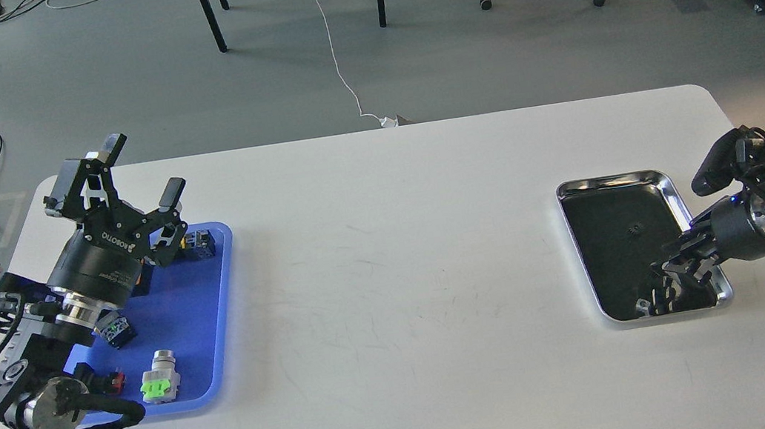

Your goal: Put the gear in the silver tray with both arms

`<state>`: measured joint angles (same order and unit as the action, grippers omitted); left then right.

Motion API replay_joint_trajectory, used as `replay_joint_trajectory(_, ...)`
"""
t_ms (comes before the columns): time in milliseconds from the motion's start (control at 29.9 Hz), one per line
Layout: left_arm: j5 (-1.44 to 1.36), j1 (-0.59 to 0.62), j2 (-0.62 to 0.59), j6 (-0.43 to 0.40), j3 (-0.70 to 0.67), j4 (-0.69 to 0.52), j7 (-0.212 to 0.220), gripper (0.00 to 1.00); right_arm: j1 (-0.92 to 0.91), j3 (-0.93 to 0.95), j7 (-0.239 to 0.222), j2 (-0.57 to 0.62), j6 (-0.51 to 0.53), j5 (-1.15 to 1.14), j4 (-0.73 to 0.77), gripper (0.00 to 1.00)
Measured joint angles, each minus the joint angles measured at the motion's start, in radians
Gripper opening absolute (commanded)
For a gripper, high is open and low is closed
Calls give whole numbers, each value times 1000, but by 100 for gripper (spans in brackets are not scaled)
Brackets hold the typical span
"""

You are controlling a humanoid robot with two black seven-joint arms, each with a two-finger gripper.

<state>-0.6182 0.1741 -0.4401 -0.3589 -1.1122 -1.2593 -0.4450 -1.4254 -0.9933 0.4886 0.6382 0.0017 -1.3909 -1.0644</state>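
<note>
The silver tray [610,180] lies on the white table at the right. A small dark gear [632,230] rests on its mirror-like floor near the middle. My right gripper [674,265] comes in from the right edge and hangs low over the tray's near right corner, apart from the gear. Its dark fingers merge with their reflection, so I cannot tell whether they are open. My left gripper [141,169] is open and empty, raised over the far end of the blue tray [218,320] at the left.
The blue tray holds several small parts: a green-capped piece [160,381], a black switch block [114,331], a yellow-and-black button [199,244] and a red-and-black piece [109,381]. Chair and table legs stand on the floor beyond the table's far edge.
</note>
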Motion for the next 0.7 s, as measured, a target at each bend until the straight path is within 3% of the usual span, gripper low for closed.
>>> replay_joint_trajectory(67, 0, 1, 0, 0, 0, 0, 0, 98, 5, 8, 0, 1, 0, 1, -1, 61)
replay_joint_trajectory(134, -1, 1, 0, 0, 1, 0, 0, 98, 8, 16, 0, 6, -1, 1, -3, 85)
replay_joint_trajectory(167, -1, 1, 0, 0, 1, 0, 0, 98, 9, 21, 0, 8, -3, 2, -5, 91)
replay_joint_trajectory(401, -2, 1, -3, -2, 2, 0, 0, 98, -1, 186, 0, 69, -21, 142, -25, 94)
replay_joint_trajectory(535, -4, -4, 5, -2, 5, 0, 0, 98, 36, 367, 0, 117, -17, 377, -33, 94)
replay_joint_trajectory(702, -7, -9, 50, -2, 7, 1, 0, 98, 220, 644, 0, 131, -11, 714, -34, 94)
